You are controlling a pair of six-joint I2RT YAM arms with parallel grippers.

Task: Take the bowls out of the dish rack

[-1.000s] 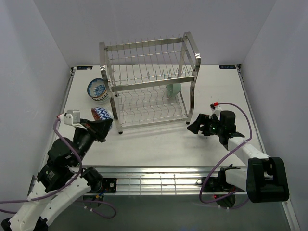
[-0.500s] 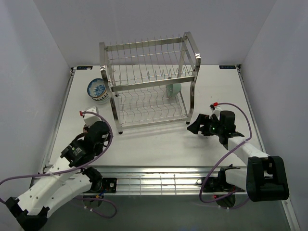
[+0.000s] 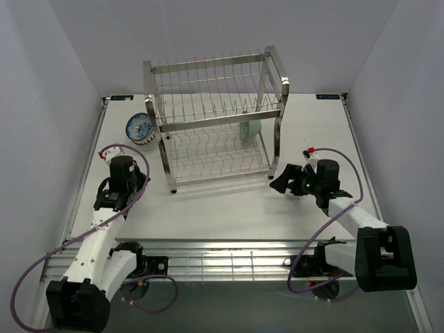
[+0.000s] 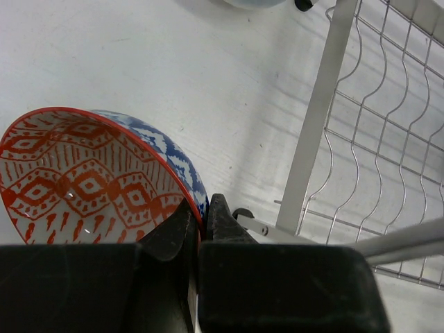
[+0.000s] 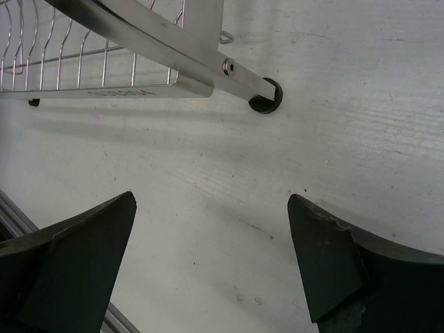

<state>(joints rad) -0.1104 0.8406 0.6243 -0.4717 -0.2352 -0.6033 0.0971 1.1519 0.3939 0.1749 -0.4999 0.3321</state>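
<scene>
My left gripper (image 3: 125, 179) is left of the dish rack (image 3: 215, 118), low over the table. In the left wrist view it (image 4: 201, 208) is shut on the rim of the red-blue patterned bowl (image 4: 83, 180), one finger inside and one outside; in the top view the arm hides this bowl. A blue-and-white bowl (image 3: 141, 129) sits on the table by the rack's left rear post. A pale mint green bowl (image 3: 251, 128) stands on edge in the rack's lower tier. My right gripper (image 3: 281, 184) is open and empty beside the rack's front right foot (image 5: 266, 97).
The rack's silver-grey front left post (image 4: 319, 118) and wire shelf stand close to the right of the held bowl. White walls enclose the table on three sides. A metal rail (image 3: 229, 260) runs along the near edge.
My left arm has swung left and back with the red-blue bowl, carrying it down beside the rack; the arm now hides the bowl from above. The right arm has not moved.
</scene>
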